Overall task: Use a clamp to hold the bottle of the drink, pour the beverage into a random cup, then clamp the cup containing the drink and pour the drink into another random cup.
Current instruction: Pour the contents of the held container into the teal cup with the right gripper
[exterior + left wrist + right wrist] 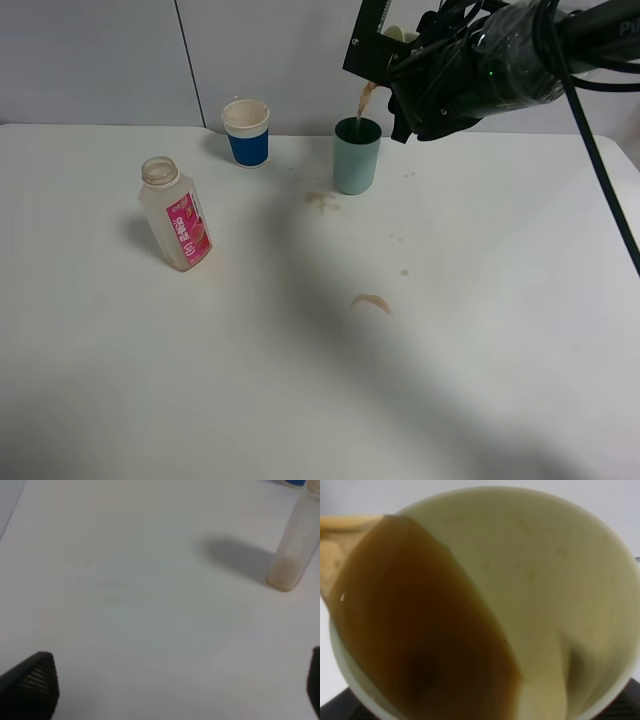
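Right gripper point(392, 62) was up at the back of the bench point(420, 380), clamped shut on the pale yellow-green tumbler point(555, 590). The jaws themselves were mostly hidden behind the arm's black bulk in the high view. The tumbler was tipped hard toward the teal tumbler point(357, 156). Dark brown drink point(420, 645) was banked against the low side of the tipped tumbler and running over its rim. A thin brown stream fell from it into the teal tumbler's mouth. The teal tumbler stood upright on the bench, directly under the pour.

Left gripper point(180, 692) was wide open and empty, hovering over bare bench. Only its two dark fingertips point(32, 682) showed at the edges of the wrist view.

The bottle point(176, 214) stood on the bench well left of the pour, uncapped, pink label facing front. It looked nearly empty, with a little brownish residue at the base. It appeared slightly tilted in the high view; couldn't tell if that was just camera angle.

The blue-banded paper cup point(246, 132) stood upright at the back, between the bottle and the teal tumbler and apart from both.

Brown spill marks point(371, 302) were on the bench: one smear near the teal tumbler's base, a curved one further forward, a few small drops between.
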